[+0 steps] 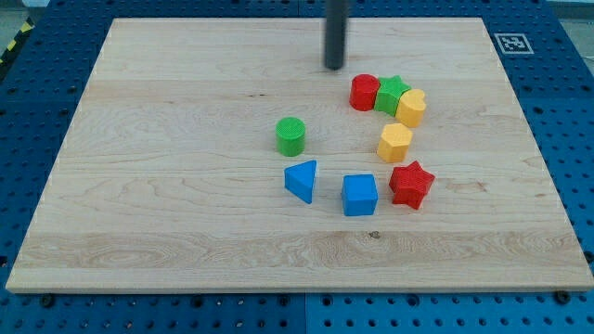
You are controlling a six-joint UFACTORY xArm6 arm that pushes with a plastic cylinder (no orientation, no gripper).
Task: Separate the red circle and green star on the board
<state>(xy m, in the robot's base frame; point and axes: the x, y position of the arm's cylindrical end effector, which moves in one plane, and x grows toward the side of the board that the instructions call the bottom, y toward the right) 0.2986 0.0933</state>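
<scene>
The red circle (pixel 364 93) and the green star (pixel 391 95) sit touching each other, right of the board's centre near the view's top. The star also touches a yellow heart (pixel 412 108) on its right. My tip (pixel 334 67) is the lower end of the dark rod. It stands just up and to the left of the red circle, a small gap away, touching no block.
A yellow hexagon (pixel 394 142) lies below the heart. A red star (pixel 411 184), a blue cube (pixel 359 195) and a blue triangle (pixel 302 180) form a row lower down. A green cylinder (pixel 290 135) stands near the centre. The wooden board (pixel 139 186) rests on a blue pegboard.
</scene>
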